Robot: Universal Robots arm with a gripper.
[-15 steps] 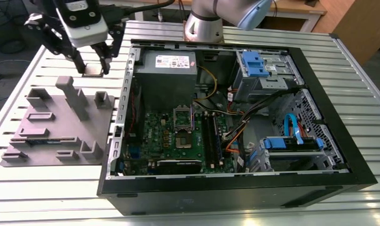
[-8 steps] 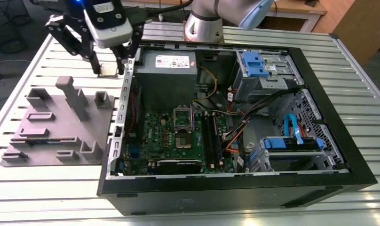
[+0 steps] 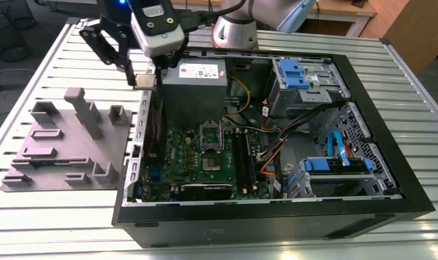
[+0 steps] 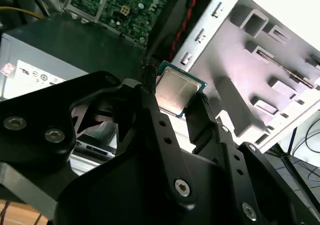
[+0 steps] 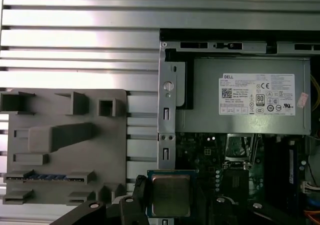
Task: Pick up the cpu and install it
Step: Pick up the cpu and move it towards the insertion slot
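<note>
My gripper (image 3: 145,81) is shut on the cpu (image 3: 145,82), a small square chip with a silver top. I hold it in the air over the case's wall on the exterior view's left, between the grey holder and the power supply. The chip (image 4: 175,91) sits pinched between the two black fingers (image 4: 150,105) in the second wrist view. In the first wrist view the cpu (image 5: 170,195) hangs over the board's edge, with the open socket frame (image 5: 239,150) off to one side. The socket (image 3: 210,142) lies on the green motherboard, lower in the case.
The open computer case (image 3: 378,70) lies on a slatted metal table (image 3: 52,216). A grey power supply (image 3: 195,81) stands close beside the gripper. A grey parts holder (image 3: 67,146) sits on the exterior view's left, with a dark memory stick (image 5: 48,176) in a slot. Cables and blue drive bays fill the case's far side.
</note>
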